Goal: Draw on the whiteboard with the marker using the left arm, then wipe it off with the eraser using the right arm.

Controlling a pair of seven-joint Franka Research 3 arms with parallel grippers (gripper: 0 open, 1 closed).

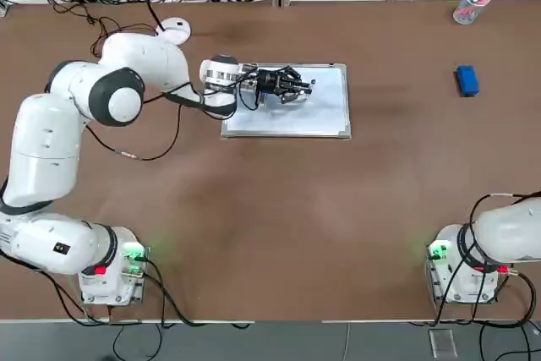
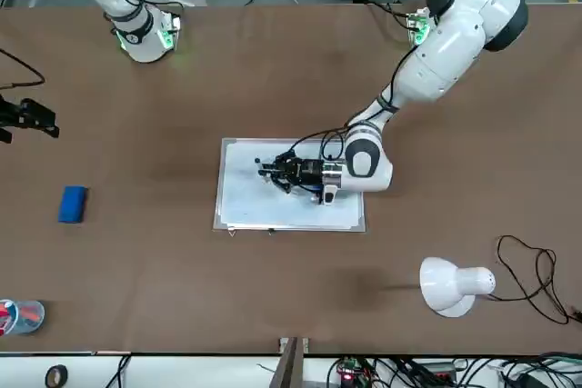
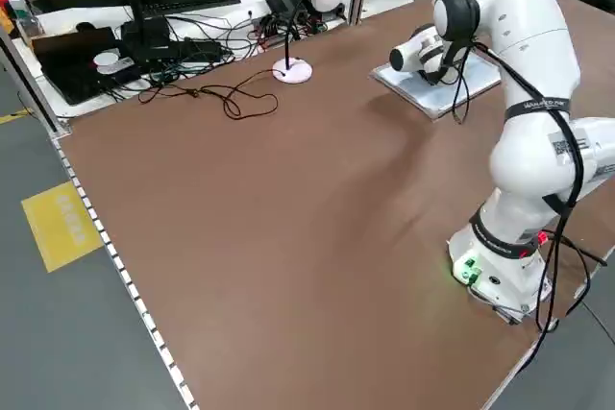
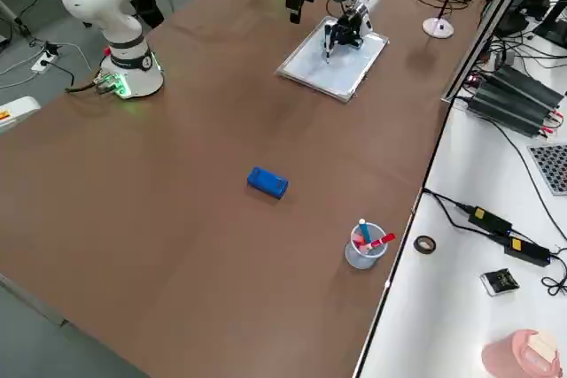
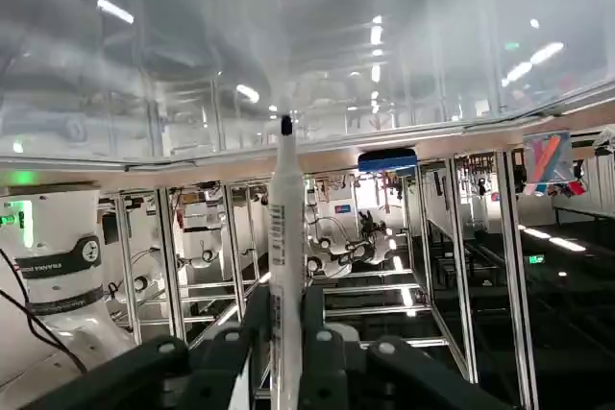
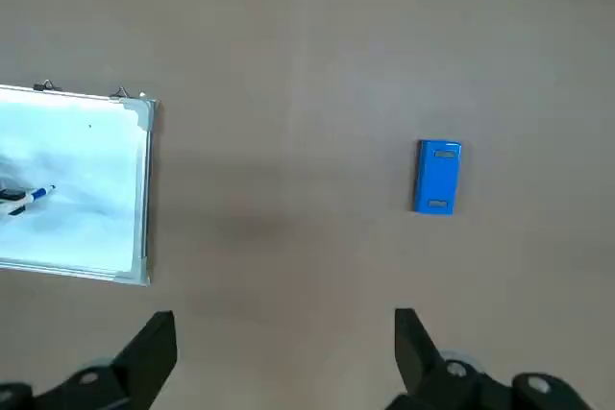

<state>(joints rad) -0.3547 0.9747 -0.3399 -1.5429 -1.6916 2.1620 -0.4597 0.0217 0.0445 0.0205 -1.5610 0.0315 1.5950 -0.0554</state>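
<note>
Left arm point(image 1: 118, 82) reaches far out over the table, wrist turned level so the left gripper point(image 1: 297, 87) lies low over the whiteboard point(image 1: 325, 112); its fingers are pinched tight on the marker point(image 5: 285, 266), which stands up between them with its dark tip toward the board face. My reading: the flat, sideways hold keeps the tip angled onto the white surface for drawing; whether the tip actually touches I cannot tell. The board lies flat near the table's middle, toward the far edge. The eraser point(image 1: 467, 80) sits well to the right of the board, alone on bare brown tabletop, with a clear cup of red-tipped pens point(image 1: 467, 8) farther off near the far right corner. Right arm point(image 1: 507, 230) is parked upright at its base, near right; the right gripper point(image 6: 284, 333) hangs high with fingers spread wide, empty. A small white desk lamp point(image 1: 176, 30) and loose cable lie just left of the board beside the working arm. Nothing lies between the eraser and the board.
</note>
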